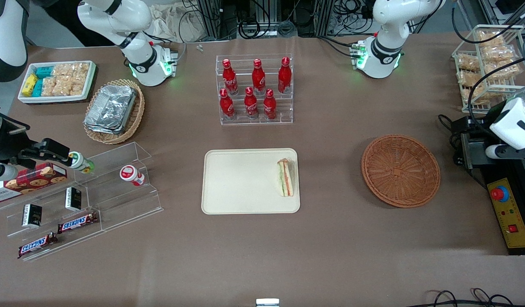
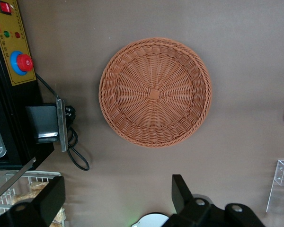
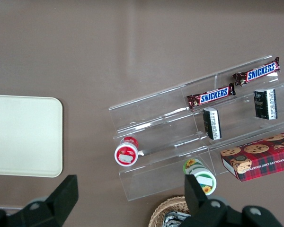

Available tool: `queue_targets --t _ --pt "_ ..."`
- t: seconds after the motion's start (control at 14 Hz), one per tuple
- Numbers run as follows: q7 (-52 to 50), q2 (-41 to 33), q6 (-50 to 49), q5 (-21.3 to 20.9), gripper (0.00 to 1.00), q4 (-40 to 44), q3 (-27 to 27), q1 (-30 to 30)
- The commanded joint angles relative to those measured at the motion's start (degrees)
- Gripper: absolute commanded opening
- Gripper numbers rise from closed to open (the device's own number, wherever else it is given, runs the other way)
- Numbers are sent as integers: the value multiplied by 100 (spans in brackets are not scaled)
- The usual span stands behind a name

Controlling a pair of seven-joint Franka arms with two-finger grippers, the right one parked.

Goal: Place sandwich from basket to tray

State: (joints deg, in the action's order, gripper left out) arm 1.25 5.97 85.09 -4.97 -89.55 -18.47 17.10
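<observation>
The sandwich [image 1: 286, 177] lies on the tray [image 1: 241, 204]; the basket [image 2: 155, 92] looks empty; the gripper [image 2: 118, 198] hangs above it, fingers apart, holding nothing; probably just parking left.

It was a robotics lab: cables [image 1: 262, 21] and an emergency-stop box [image 1: 507, 213] edged a tabletop [image 1: 330, 256] of mock shop goods.

A triangular sandwich [image 1: 286, 178] with green and orange-red filling lies flat on the cream tray [image 1: 241, 181], centre frame, against its right rim. The round reddish-brown wicker basket [image 1: 400, 170] sits empty at right.
</observation>
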Motion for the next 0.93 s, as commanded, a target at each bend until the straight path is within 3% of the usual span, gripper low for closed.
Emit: queue_targets --t 0.0,0.5,0.86 --pt "59 -17 -133 -56 100 104 -60 21" --pt "60 -17 -116 -83 100 122 1 39" --pt "51 -8 -63 58 100 227 1344 -1155"
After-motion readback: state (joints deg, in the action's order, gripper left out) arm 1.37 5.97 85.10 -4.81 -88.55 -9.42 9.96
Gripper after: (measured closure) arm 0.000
